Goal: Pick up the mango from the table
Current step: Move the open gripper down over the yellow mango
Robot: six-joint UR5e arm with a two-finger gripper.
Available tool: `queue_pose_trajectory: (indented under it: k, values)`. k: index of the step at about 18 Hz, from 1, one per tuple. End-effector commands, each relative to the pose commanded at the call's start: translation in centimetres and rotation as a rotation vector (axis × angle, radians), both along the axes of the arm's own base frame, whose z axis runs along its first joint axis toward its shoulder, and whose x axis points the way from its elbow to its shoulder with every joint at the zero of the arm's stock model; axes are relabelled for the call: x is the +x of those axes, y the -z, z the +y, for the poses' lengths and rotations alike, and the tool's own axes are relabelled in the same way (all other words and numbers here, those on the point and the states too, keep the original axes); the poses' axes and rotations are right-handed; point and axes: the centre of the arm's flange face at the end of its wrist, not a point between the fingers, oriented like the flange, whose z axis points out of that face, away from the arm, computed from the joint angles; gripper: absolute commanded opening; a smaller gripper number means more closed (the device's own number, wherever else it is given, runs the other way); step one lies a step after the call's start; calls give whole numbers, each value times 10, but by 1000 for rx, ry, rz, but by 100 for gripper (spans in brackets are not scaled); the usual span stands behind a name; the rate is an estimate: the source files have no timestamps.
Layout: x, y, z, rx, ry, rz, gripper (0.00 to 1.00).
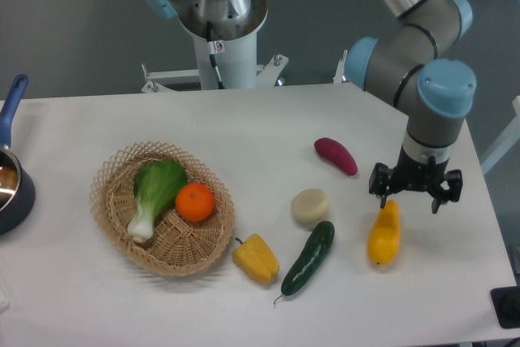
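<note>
The mango, a smooth yellow-orange oval, lies on the white table at the right, front of centre. My gripper points down above the mango's far end. Its jaws stand spread wide with nothing between them, and the black fingers point down toward the mango's tip. The right one is clear of the fruit, but I cannot tell whether the left one touches it, or whether either touches the table.
A green cucumber, a pale round vegetable and a yellow bell pepper lie left of the mango. A purple sweet potato lies behind. A wicker basket holds bok choy and an orange. A pot is at the left edge.
</note>
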Motion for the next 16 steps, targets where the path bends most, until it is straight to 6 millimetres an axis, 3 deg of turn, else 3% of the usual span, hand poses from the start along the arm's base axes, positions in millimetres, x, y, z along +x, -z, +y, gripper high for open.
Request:
queue_pose_trajectory:
  k: [16]
  values:
    - [16, 45, 30, -29, 50, -53, 100]
